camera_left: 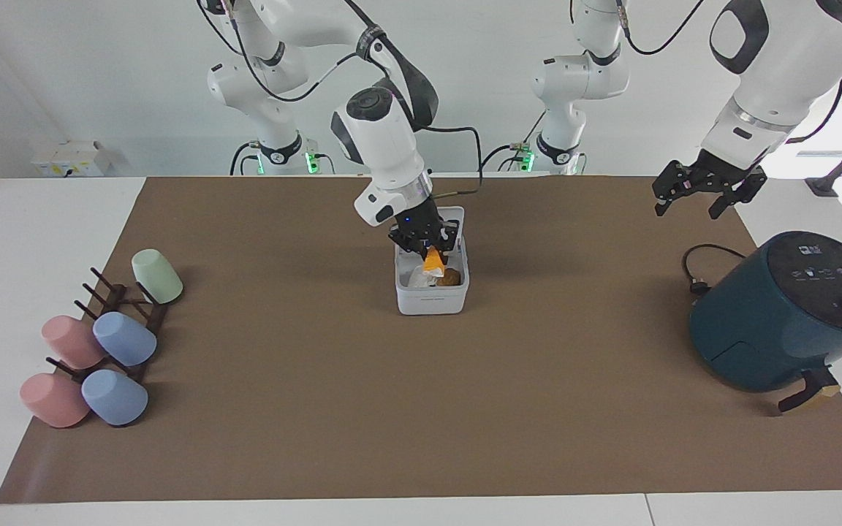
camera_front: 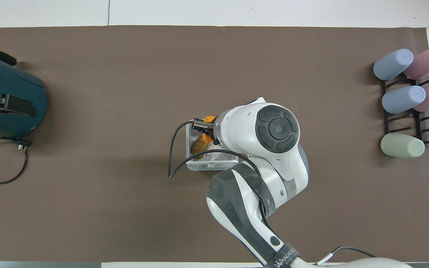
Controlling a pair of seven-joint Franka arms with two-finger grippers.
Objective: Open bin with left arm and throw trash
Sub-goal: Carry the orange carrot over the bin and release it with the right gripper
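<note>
The white bin [camera_left: 432, 299] stands in the middle of the mat with its lid [camera_left: 456, 217] raised on the robots' side. In it lie a crumpled white tissue [camera_left: 416, 280] and a yellow-brown lump [camera_left: 453, 277]. My right gripper [camera_left: 427, 247] hangs over the bin's opening, shut on the orange lump of trash [camera_left: 433, 261], whose lower end dips to the rim. From overhead the right gripper [camera_front: 202, 128] and arm cover much of the bin [camera_front: 191, 163]. My left gripper [camera_left: 706, 196] waits open and raised over the mat's corner by the air fryer.
A dark teal air fryer [camera_left: 783, 310] with its cable [camera_left: 699, 267] stands at the left arm's end. A rack of pastel cups [camera_left: 110, 343] sits at the right arm's end. Bare brown mat [camera_left: 421, 409] spreads farther from the robots than the bin.
</note>
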